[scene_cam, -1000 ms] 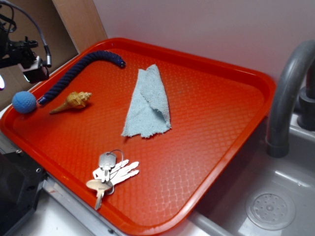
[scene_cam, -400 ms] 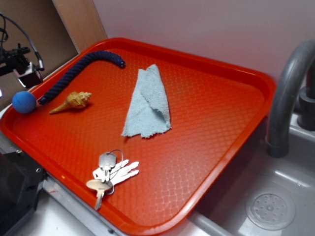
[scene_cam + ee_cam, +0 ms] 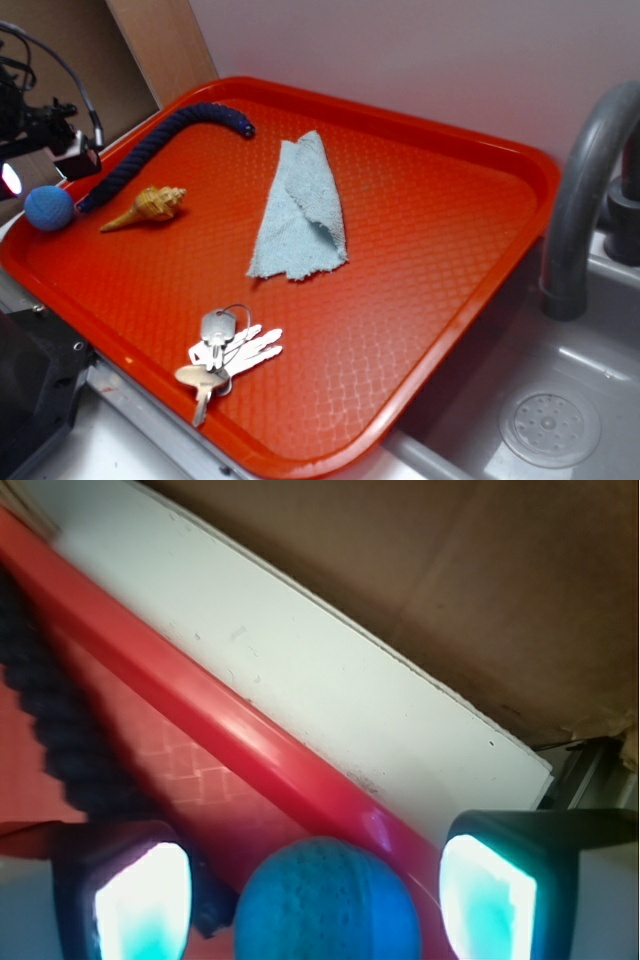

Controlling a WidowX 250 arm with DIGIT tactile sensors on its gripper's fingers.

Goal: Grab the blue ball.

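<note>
The blue ball (image 3: 49,208) is a small rough-textured sphere lying at the left edge of the red tray (image 3: 430,330), next to a dark navy rope (image 3: 160,140) that curves toward the back. In the wrist view the blue ball (image 3: 325,900) sits low in the frame, centred between my two fingers. My gripper (image 3: 315,900) is open, with a clear gap on both sides of the ball. From the exterior view the gripper (image 3: 45,150) hovers just above and behind the ball, partly cut off by the frame edge.
A tan seashell (image 3: 148,206) lies right of the ball. A pale blue cloth (image 3: 300,212) lies mid-tray and a bunch of keys (image 3: 225,350) near the front. The tray rim (image 3: 250,740) runs just behind the ball. A grey faucet (image 3: 585,190) and sink (image 3: 550,425) are at right.
The gripper shifted a little left and down, then came back to the right and lower, closer over the ball. The ball, rope and other objects have not moved.
</note>
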